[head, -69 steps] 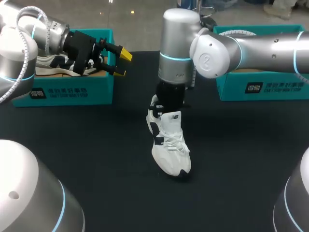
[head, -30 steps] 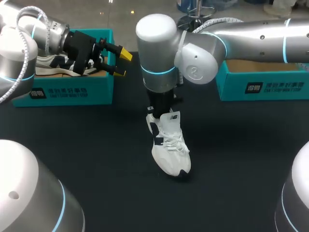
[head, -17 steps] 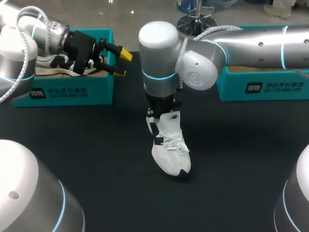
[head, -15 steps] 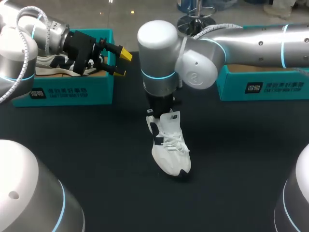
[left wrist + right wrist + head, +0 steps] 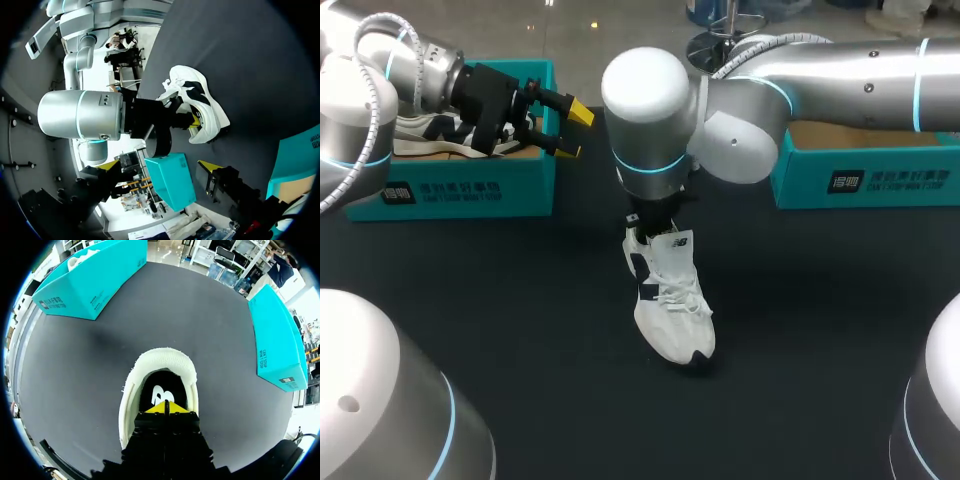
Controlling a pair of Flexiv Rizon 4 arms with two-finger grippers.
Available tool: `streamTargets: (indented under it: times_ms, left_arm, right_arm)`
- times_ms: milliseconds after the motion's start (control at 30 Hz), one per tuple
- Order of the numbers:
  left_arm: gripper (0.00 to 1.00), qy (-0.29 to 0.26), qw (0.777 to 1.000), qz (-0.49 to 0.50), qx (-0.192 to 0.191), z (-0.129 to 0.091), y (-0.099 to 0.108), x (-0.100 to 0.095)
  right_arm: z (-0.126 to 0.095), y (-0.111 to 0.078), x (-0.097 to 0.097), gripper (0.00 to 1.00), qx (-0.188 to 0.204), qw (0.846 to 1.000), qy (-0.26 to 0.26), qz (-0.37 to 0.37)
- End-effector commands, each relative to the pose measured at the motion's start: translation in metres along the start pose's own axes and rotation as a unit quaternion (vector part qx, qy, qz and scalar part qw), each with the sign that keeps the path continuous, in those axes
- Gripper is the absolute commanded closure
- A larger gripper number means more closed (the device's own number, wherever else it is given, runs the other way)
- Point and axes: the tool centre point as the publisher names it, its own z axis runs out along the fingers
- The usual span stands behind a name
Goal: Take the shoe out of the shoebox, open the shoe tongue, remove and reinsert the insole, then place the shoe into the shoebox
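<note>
A white shoe (image 5: 670,300) with dark panels stands on the black table (image 5: 800,330), toe toward me. My right arm reaches past the middle and points straight down at the shoe's heel end. Its gripper (image 5: 655,222) is in the shoe's opening. In the right wrist view the right gripper (image 5: 165,407) has its yellow tips pressed together, shut, inside the padded collar (image 5: 160,357) and just over the dark insole (image 5: 159,392). My left gripper (image 5: 576,132) hangs open at the corner of the left shoebox (image 5: 450,190), empty; in its own view the left gripper (image 5: 157,165) looks toward the shoe (image 5: 200,105).
The teal left shoebox holds a second shoe (image 5: 430,135). Another teal shoebox (image 5: 860,180) stands at the back right, partly under my right arm. Bare black tabletop lies all around the standing shoe.
My right arm's wrist has swung left over the shoe's heel and is not yet at rest, gripper still shut in the opening. The shoe and my left arm have not moved.
</note>
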Motion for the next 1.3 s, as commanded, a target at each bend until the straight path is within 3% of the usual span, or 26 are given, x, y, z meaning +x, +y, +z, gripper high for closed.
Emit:
streamTargets:
  times_ms: [33, 300, 600, 700, 900, 1300]
  left_arm:
    - [0.00, 0.001, 1.000, 0.001, 0.001, 0.000, 0.000, 0.000]
    - [0.00, 0.001, 1.000, 0.001, 0.001, 0.000, 0.000, 0.000]
    - [0.00, 0.001, 1.000, 0.001, 0.001, 0.000, 0.000, 0.000]
    - [0.00, 0.001, 1.000, 0.001, 0.001, 0.000, 0.000, 0.000]
    - [0.00, 0.001, 1.000, 0.001, 0.001, 0.000, 0.000, 0.000]
    - [0.00, 0.001, 1.000, 0.001, 0.001, 0.000, 0.000, 0.000]
  right_arm:
    - [0.010, 0.001, 0.012, 1.00, -0.006, 1.000, -0.009, -0.008]
    - [0.022, -0.002, 0.019, 1.00, 0.008, 1.000, 0.015, -0.015]
    - [-0.012, -0.006, 0.007, 1.00, -0.012, 1.000, -0.020, -0.015]
    - [-0.014, -0.004, 0.001, 1.00, -0.021, 0.999, -0.030, -0.019]
    - [-0.002, 0.005, -0.002, 1.00, -0.036, 0.998, -0.044, -0.033]
    - [0.031, -0.001, 0.003, 1.00, -0.003, 0.999, -0.032, -0.039]
